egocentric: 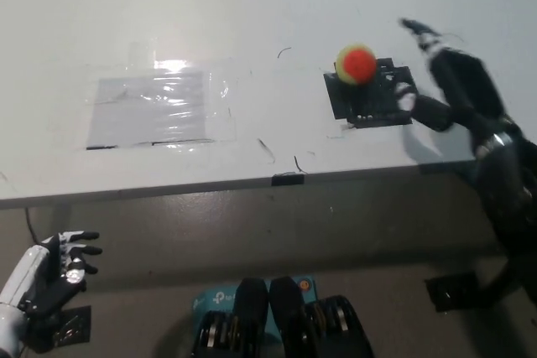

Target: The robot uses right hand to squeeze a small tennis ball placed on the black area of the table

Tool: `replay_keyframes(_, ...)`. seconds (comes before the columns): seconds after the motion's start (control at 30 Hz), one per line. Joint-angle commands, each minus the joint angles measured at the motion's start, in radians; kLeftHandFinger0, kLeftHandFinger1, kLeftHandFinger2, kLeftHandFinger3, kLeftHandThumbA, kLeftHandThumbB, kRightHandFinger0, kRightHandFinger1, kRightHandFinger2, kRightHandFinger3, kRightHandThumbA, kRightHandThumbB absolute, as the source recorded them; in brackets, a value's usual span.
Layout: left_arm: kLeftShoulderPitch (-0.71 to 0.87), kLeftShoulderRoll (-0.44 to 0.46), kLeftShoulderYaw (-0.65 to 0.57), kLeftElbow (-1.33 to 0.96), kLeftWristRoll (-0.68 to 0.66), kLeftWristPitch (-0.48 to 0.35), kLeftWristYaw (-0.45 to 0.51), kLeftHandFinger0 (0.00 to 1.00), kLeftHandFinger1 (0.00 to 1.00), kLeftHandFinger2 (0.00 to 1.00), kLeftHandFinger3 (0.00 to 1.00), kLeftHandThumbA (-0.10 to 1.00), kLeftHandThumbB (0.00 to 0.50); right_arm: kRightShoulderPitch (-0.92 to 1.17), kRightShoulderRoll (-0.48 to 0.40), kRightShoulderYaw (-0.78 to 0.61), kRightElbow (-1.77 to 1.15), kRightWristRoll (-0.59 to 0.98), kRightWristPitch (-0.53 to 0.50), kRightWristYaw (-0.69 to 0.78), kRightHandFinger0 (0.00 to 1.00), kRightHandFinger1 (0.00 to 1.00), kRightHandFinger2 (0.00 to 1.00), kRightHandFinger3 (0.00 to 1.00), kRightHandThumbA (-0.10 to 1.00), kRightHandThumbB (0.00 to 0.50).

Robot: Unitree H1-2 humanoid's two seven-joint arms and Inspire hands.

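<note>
At the lower left, below the table edge, you see the white left hand (46, 270) resting with its fingers spread, holding nothing. On the white table (252, 6), left of centre, lies a clear plastic sheet (155, 108) taped flat, catching a bright glare. A small black tab (287, 179) sits on the table's front edge. Right of centre is the black patch (369, 100), and the small tennis ball (356, 64), yellow with a red-orange face, rests at its upper left corner. Just right of the patch, the black right hand (449, 81) is blurred, fingers apart, not touching the ball. Nothing stands between them.
</note>
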Motion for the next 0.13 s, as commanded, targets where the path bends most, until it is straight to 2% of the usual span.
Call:
replay_keyframes(0.0, -0.003, 0.028, 0.004, -0.027, 0.008, -0.033, -0.002, 0.41, 0.51, 0.63, 0.7, 0.15, 0.009, 0.094, 0.041, -0.16, -0.097, 0.165, -0.19, -0.145, 0.1, 0.23, 0.63, 0.9, 0.06, 0.195)
replay_keyframes(0.03, 0.005, 0.028, 0.007, -0.028, 0.005, -0.028, -0.003, 0.41, 0.51, 0.63, 0.7, 0.15, 0.017, 0.134, 0.06, -0.198, -0.084, 0.221, -0.28, -0.161, 0.1, 0.21, 0.58, 0.88, -0.06, 0.187)
replay_keyframes(0.1, 0.006, 0.029, 0.008, -0.027, 0.004, -0.033, -0.003, 0.41, 0.51, 0.62, 0.69, 0.16, 0.021, 0.157, 0.073, -0.221, -0.085, 0.251, -0.306, -0.167, 0.12, 0.22, 0.55, 0.85, -0.04, 0.186)
